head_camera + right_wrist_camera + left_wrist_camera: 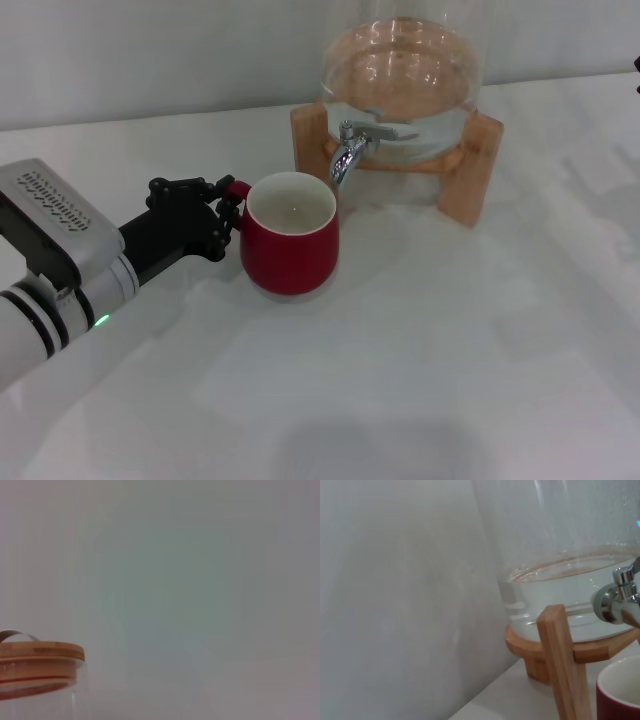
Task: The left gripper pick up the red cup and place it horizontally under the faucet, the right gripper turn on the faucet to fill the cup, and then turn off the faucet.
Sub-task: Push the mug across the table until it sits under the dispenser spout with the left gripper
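The red cup (290, 248) stands upright on the white table, its white inside empty, with its rim just to the left of the spout of the chrome faucet (350, 150). My left gripper (226, 208) reaches in from the left, its black claw closed around the cup's small handle. In the left wrist view the faucet (618, 600) shows at the edge, with the red cup (619, 692) below it. The right gripper is out of view.
The faucet is fixed to a clear glass dispenser (400, 70) holding water, on a wooden stand (470, 165) at the back of the table. The right wrist view shows only the dispenser's wooden lid (40, 652) against a pale wall.
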`<state>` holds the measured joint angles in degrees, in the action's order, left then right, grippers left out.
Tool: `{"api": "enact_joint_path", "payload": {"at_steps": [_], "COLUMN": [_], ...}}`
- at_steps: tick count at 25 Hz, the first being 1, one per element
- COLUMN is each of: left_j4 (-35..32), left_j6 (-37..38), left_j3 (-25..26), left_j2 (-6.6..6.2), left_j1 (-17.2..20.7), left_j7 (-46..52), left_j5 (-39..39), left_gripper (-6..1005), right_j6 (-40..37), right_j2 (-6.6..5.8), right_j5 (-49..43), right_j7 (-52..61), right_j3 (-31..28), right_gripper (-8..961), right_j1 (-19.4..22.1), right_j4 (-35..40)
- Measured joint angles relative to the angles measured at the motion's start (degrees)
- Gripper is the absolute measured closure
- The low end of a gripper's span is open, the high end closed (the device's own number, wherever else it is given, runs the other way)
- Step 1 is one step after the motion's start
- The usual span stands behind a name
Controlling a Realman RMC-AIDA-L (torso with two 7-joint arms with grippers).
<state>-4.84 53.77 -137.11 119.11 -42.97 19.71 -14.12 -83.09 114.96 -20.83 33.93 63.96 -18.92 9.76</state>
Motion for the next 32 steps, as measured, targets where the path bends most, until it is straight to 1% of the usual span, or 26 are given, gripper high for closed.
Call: {"api": "enact_joint_path", "payload": {"at_steps": [7,12,32], "left_j4": [-1.6,-1.7,-1.7], "left_j6": [-0.7,-0.8,-3.0], "left_j3": [0.0,0.0,0.0], "left_j2": [0.15,0.16,0.25], "left_j1": [0.2,0.4,1.0], "left_j7": [1.5,3.1,4.5], "left_j5": [1.1,2.4,3.8], "left_gripper": [896,896,897], "right_j6": [-0.7,-0.8,-1.9], "right_j2": [-0.16,-0.19,-0.09], "right_j5": [0.0,0.0,-0.1], "right_j7": [0.0,0.0,0.8], "right_j3": [0.4,0.6,2.1], "right_gripper": [85,85,85], "right_j1": [0.0,0.1,0.1], "right_j4": [0.2,0.7,0.7]}}
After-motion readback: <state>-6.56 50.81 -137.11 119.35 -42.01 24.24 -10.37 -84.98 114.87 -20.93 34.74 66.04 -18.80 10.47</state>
